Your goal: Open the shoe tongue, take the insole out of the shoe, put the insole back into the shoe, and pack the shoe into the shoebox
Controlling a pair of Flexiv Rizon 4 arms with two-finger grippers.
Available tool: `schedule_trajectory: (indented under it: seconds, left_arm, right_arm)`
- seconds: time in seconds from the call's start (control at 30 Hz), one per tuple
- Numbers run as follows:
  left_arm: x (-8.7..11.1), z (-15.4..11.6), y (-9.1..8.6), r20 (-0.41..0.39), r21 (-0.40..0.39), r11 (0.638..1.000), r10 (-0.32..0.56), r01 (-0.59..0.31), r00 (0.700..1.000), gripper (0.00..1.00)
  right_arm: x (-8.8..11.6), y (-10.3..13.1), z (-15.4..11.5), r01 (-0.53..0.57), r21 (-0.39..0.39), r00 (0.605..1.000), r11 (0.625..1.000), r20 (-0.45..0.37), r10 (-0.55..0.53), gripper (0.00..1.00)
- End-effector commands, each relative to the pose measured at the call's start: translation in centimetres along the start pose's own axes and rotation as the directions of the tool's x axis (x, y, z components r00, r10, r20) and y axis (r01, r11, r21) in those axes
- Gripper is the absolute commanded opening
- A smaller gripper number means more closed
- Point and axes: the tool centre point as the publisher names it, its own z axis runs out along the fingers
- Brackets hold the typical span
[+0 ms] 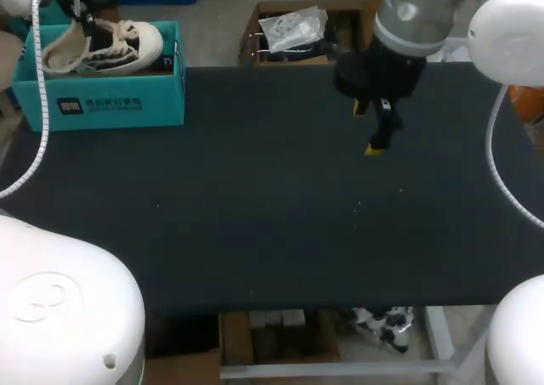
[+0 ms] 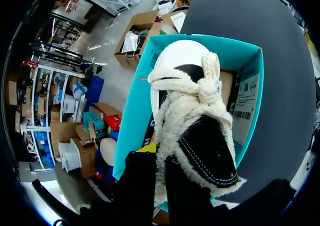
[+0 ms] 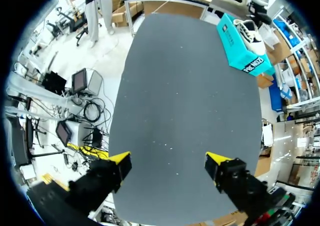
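Observation:
A teal shoebox stands at the table's far left corner. At its opening hangs a cream and black shoe with thick cream laces, its toe pointing right. My left gripper is above the box's left end. In the left wrist view, my left gripper is shut on the fleecy collar of the shoe, which hangs at the shoebox's opening. My right gripper hangs open above the table's far right part, holding nothing. In the right wrist view, my right gripper faces bare mat, with the shoebox far ahead.
A black mat covers the table from the box to the front edge. The left arm's white cable hangs down across the box's left end.

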Motion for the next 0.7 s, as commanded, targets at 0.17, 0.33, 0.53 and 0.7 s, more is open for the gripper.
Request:
schedule_trajectory:
  seconds: [0.17,0.33,0.53,0.7]
  left_arm:
    - [-0.2,5.9,1.6,-0.066,-0.012,0.998,0.061,-0.062,0.996,0.0]
    - [0.5,7.1,2.2,-0.098,-0.021,0.992,0.123,-0.125,0.988,0.0]
    - [1.1,7.9,2.4,-0.139,-0.018,0.985,0.165,-0.169,0.976,0.0]
    - [1.7,9.1,2.0,-0.142,-0.064,0.987,0.137,-0.147,0.98,0.69]
  right_arm:
    - [0.0,0.0,-0.1,0.0,0.002,1.0,1.0,-0.001,0.0,1.0]
    - [0.0,0.0,-0.1,0.0,0.002,1.0,1.0,-0.001,0.0,1.0]
    - [0.0,0.0,-0.1,0.0,0.002,1.0,1.0,-0.001,0.0,1.0]
    - [0.0,0.0,-0.1,0.0,0.002,1.0,1.0,-0.001,0.0,1.0]
